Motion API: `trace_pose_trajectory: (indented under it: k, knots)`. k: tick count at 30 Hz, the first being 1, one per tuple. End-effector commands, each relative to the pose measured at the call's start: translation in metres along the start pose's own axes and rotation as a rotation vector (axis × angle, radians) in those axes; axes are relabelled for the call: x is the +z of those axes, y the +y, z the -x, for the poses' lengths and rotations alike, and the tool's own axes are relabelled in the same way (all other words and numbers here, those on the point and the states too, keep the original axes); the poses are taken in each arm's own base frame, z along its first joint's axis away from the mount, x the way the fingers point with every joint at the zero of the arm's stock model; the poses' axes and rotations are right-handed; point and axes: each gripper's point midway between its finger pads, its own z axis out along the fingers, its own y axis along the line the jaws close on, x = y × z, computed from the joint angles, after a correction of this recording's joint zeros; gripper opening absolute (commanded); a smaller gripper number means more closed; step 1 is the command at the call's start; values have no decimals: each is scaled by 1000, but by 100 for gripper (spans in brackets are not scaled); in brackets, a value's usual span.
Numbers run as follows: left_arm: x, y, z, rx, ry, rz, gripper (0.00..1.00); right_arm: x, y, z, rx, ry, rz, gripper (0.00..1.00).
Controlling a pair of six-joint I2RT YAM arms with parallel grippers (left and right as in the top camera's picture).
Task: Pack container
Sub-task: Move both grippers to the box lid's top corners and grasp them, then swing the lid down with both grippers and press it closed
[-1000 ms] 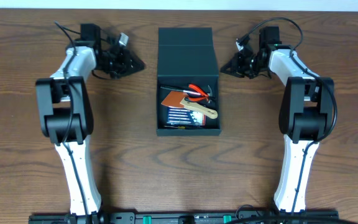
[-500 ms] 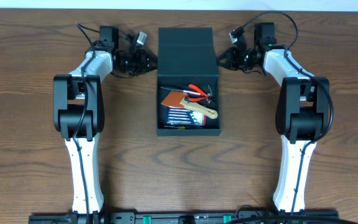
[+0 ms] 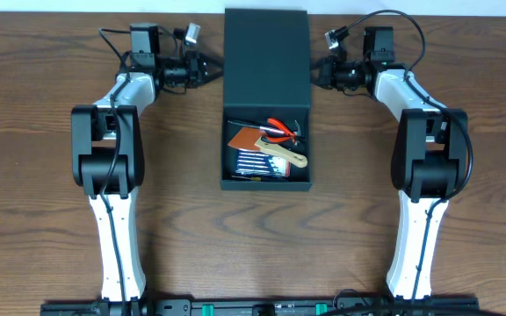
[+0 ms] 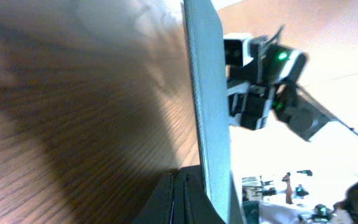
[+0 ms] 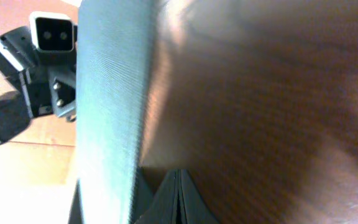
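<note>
The dark teal-black container [image 3: 266,184] lies open at the table's middle. Its flap lid [image 3: 266,61] is raised off the table behind it. Inside lie red-handled pliers [image 3: 278,129], an orange card [image 3: 246,139], a wooden-handled tool [image 3: 288,157] and a blue packet of drill bits [image 3: 255,165]. My left gripper [image 3: 214,70] is shut, its tip at the lid's left edge. My right gripper [image 3: 317,72] is shut, its tip at the lid's right edge. The left wrist view shows the lid edge-on [image 4: 207,93] beside the shut gripper [image 4: 180,199]. The right wrist view shows the lid [image 5: 114,93] and shut gripper [image 5: 178,199] likewise.
Brown wooden table [image 3: 183,219] all around the box. Both arms stretch from the front edge to the back of the table, one on each side of the box. The table's back edge [image 3: 464,12] runs just behind the lid.
Both grippers have moved inward and toward the back, up to the lid's side edges. The lid has risen from lying flat to standing raised.
</note>
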Motion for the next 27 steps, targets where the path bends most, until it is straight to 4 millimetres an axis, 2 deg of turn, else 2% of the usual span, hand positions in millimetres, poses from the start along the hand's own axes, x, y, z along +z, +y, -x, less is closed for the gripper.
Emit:
trace_pose_trajectory:
  k: [1,5,12,16,18,21,27]
  knots:
    - [-10,-31,8,-41,12,-63,6,-12,27,1,39,18,85,1]
    - [-17,-71,23,60,-9,-67,6,-30,66,12,-34,-5,61,1]
    - [-30,-135,35,164,-28,-80,6,-73,130,25,-225,-83,-159,1]
    - [-38,-164,32,176,-28,-72,6,-93,156,18,-274,-90,-225,1]
    - [-40,-170,27,168,-31,-42,6,-97,165,13,-274,-83,-231,1]
    - [-48,-165,10,128,-32,107,6,-101,177,4,-286,-64,-232,1]
    - [-70,-163,-54,102,110,388,6,-103,194,-16,-299,-22,-280,1]
